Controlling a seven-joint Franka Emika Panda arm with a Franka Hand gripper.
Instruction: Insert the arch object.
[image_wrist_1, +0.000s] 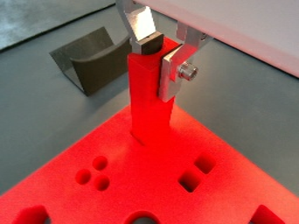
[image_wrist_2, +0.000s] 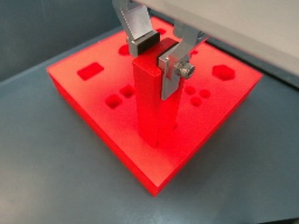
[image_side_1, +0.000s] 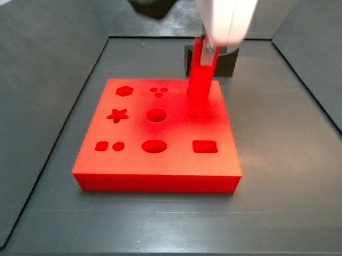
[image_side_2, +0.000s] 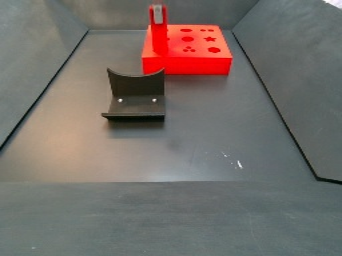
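The arch object, a long bright red bar (image_wrist_1: 149, 96), stands upright with its lower end on the red holed board (image_wrist_1: 140, 179). It also shows in the second wrist view (image_wrist_2: 155, 101) and in both side views (image_side_1: 201, 80) (image_side_2: 156, 25). My gripper (image_wrist_1: 162, 66) (image_wrist_2: 159, 63) is above the board and shut on the bar's top end, with one silver finger on each side. In a side view the gripper (image_side_1: 203, 42) hangs under the white wrist. The bar's lower tip is hidden where it meets the board (image_wrist_2: 128, 140) (image_side_1: 160, 180) (image_side_2: 187, 65).
The dark grey fixture (image_wrist_1: 93, 57) (image_side_2: 134, 95) with a curved notch stands on the floor, apart from the board. In a side view it (image_side_1: 230, 62) sits just behind the bar. Dark walls enclose the floor on all sides.
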